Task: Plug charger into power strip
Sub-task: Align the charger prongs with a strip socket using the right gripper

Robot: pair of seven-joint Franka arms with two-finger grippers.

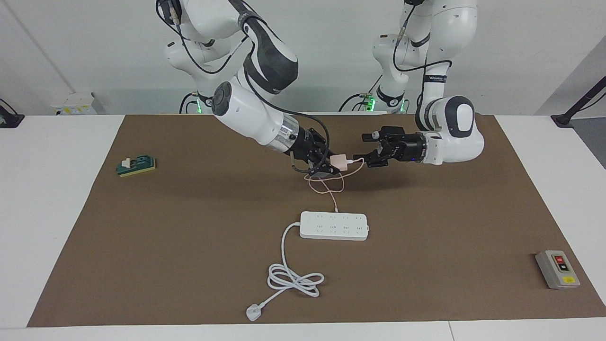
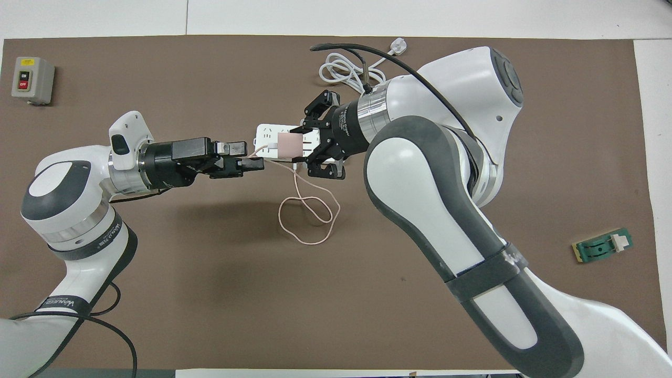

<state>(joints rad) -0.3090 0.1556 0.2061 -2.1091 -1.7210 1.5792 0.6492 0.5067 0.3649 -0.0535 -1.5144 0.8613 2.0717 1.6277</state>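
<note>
Facing view: right gripper (image 1: 330, 166) clenched on pink charger (image 1: 338, 162), held in mid-air over the mat, nearer the robots than the white power strip (image 1: 334, 225). Left gripper (image 1: 368, 151), jaws spread, hangs just beside it w/ nothing held. Charger looks light, rigid; grip its flat sides. Thin cable (image 1: 326, 185) is limp, may snag.

The flat brown mat (image 1: 189, 246) looks matt and faintly fibrous, like felt or card; the long white power strip (image 1: 334, 225) is smooth plastic; the small pale pink charger cube (image 1: 339, 161) is smooth, satin plastic; the white arm shells (image 2: 462, 94) are glossy.
</note>
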